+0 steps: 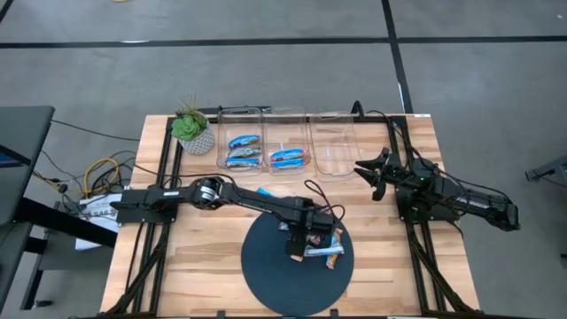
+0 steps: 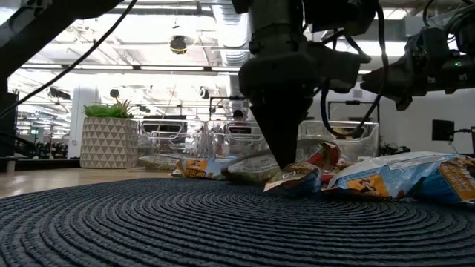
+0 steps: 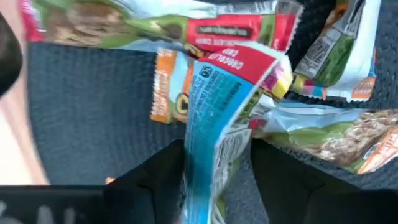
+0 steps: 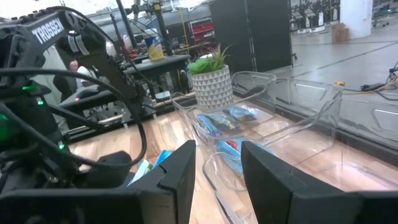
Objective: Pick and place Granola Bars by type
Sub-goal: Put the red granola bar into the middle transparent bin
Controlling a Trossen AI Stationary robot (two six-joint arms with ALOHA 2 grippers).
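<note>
Left gripper (image 1: 301,241), over the dark round mat (image 1: 266,275), has its fingers (image 3: 155,180) closed on either side of a blue-and-red bar (image 3: 217,118), the wrapper standing on edge between them. Most of the other loose bars (image 1: 324,250) lie in a small heap on the mat, just beside this gripper. At the table's far edge stand three clear bins (image 1: 288,115): the left bin holds blue bars (image 1: 244,151), the middle bin holds two more. Right gripper (image 1: 374,171) waits near the right bin (image 1: 337,133), fingers (image 4: 273,180) parted, holding nothing. A potted plant (image 1: 190,128) stands left of the bins.
</note>
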